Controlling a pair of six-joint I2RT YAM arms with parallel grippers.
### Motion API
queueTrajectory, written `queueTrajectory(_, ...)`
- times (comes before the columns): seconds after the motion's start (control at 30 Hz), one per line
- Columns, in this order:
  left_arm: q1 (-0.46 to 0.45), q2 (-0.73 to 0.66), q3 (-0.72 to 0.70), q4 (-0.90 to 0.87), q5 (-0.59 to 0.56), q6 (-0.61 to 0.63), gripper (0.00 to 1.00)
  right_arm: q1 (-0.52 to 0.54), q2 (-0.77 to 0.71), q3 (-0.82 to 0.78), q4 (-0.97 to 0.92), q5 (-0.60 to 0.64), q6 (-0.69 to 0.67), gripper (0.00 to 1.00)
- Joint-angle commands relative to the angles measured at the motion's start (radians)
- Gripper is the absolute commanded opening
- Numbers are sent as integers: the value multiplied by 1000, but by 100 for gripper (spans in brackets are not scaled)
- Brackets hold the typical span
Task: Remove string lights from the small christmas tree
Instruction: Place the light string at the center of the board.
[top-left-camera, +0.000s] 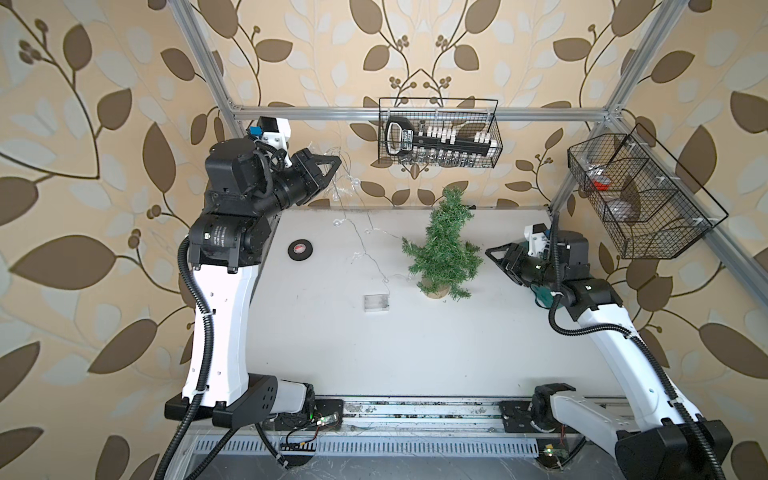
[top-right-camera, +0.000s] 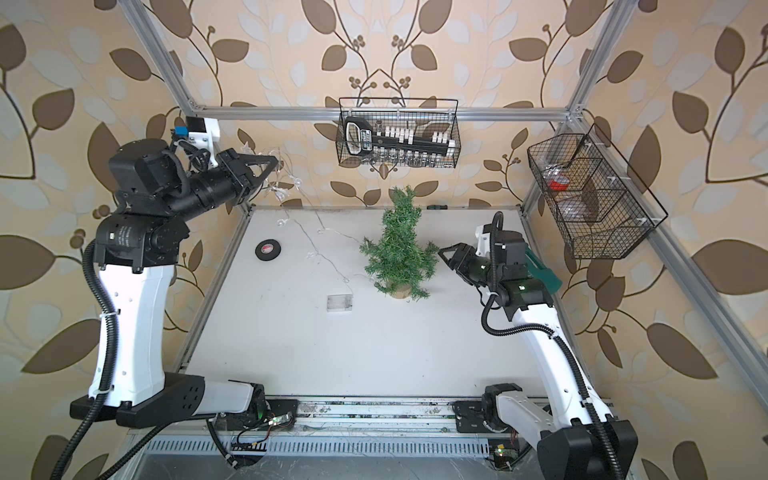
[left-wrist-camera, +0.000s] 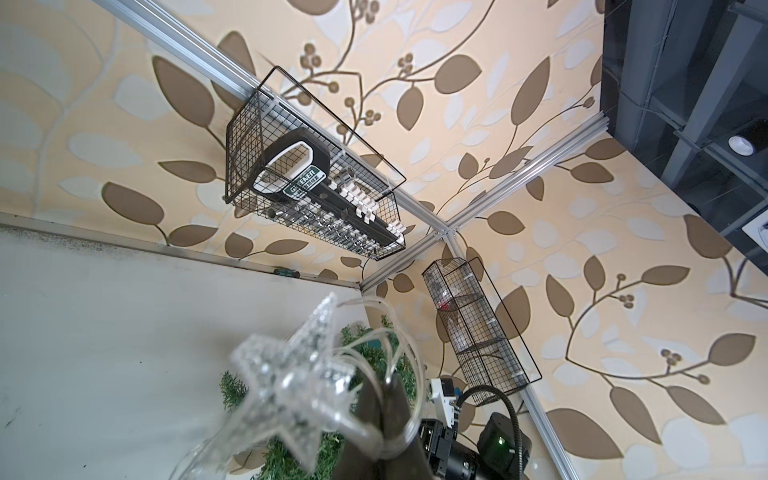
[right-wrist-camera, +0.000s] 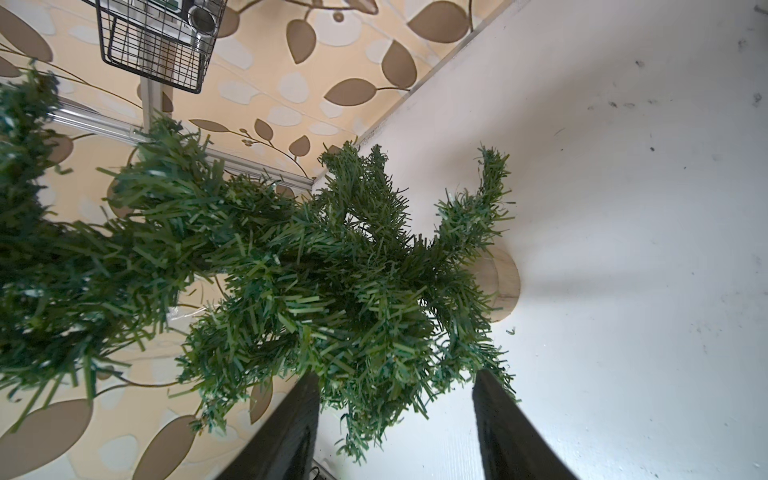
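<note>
Your left tool (top-left-camera: 336, 159) is clenched on the string lights (top-left-camera: 354, 182), high over the bench's (top-left-camera: 415, 353) 11 o'clock corner, with a clear star bulb (left-wrist-camera: 291, 386) at its tips. The wire drops to the bench and passes the black tape roll (top-left-camera: 301, 251). It ends at the battery box (top-left-camera: 377, 302), at 8 o'clock of the small christmas tree (top-left-camera: 442, 249). One strand reaches the tree's lower branches. Your right tool (top-left-camera: 496, 259) is released at the tree's 3 o'clock, with branch tips just beyond its fingers (right-wrist-camera: 286, 428).

Left pincer (left-wrist-camera: 386, 386) tight on string lights (left-wrist-camera: 291, 386), v. blurry
</note>
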Motion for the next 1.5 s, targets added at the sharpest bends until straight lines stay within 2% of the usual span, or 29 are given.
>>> queueTrajectory(0.0,6,-68,25,-101,-65,76,0,-3,-12,17,-11,-10,-17,59)
queueTrajectory(0.23,4,-129,8,-271,-296,184,0,-7,-8,27,-10,-10,-22,58)
queueTrajectory(0.33,4,-138,21,-297,-352,203,0,-7,-11,26,-7,-13,-22,58)
queueTrajectory(0.6,5,-120,36,-270,-273,177,0,-7,-35,-4,10,-16,-12,58)
queueTrajectory(0.87,5,-30,230,-260,-144,104,0,-8,-59,-26,28,-19,2,58)
queueTrajectory(1.0,6,17,406,-335,-206,132,0,-7,-70,-31,38,-18,14,58)
queueTrajectory(1.07,6,26,444,-357,-236,151,0,-7,-73,-33,42,-18,18,59)
queueTrajectory(1.17,7,23,403,-359,-228,143,0,-8,-77,-39,51,-22,25,58)
queueTrajectory(1.47,5,-55,-2,-251,-165,129,0,-7,-94,-60,59,-30,34,58)
